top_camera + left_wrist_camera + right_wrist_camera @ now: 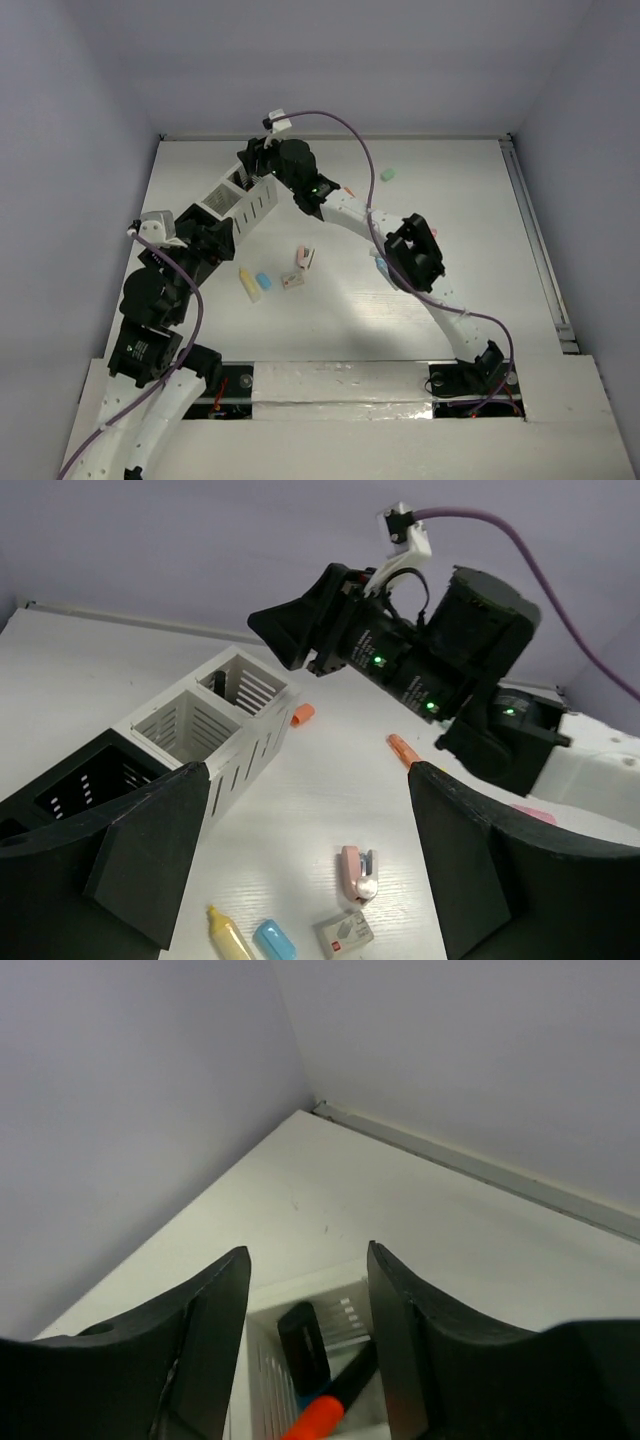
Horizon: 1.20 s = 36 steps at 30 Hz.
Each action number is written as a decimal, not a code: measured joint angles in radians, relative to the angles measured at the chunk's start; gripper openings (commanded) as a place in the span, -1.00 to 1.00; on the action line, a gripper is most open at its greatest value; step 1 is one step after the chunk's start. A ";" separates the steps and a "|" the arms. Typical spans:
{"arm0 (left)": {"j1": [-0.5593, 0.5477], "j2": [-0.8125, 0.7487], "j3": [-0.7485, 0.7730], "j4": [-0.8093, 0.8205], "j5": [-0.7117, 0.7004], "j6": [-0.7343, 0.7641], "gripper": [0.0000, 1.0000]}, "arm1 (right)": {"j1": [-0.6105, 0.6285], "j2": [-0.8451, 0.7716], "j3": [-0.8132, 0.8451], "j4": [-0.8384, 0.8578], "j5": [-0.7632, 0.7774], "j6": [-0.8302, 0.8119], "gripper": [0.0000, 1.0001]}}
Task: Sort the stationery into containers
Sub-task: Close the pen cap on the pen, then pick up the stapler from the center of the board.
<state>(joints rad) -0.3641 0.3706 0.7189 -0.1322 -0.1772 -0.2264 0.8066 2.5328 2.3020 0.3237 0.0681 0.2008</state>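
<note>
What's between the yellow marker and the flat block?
One blue piece, right beside the yellow marker; nothing else up to the flat block. The top view shows it.

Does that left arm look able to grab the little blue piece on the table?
Probably yes: the left gripper hangs open right by the blue piece, with nothing lying over it.

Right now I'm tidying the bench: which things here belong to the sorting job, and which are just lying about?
Job: white container, black container, yellow marker, blue piece, pink stapler, green piece, orange-tipped marker inside the white container.
Not part of it: purple cable, taped strip by the arm bases.
</note>
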 measured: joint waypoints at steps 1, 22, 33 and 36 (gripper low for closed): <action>0.000 0.006 0.000 0.000 0.001 0.000 0.54 | 0.000 -0.034 -0.047 0.001 0.001 -0.004 -0.20; -0.208 0.644 -0.006 0.099 0.114 -0.215 0.11 | -0.133 -1.137 -1.419 -0.244 0.106 0.277 0.19; -0.373 1.143 0.095 0.112 -0.076 -0.220 0.42 | -0.126 -1.302 -1.573 -0.284 0.085 0.293 0.33; -0.374 1.207 0.145 0.114 -0.106 -0.214 0.39 | -0.126 -1.310 -1.580 -0.269 0.082 0.293 0.34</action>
<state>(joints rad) -0.7380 1.5780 0.8635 -0.0181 -0.2829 -0.4408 0.6804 1.2232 0.7219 0.0547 0.1497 0.4938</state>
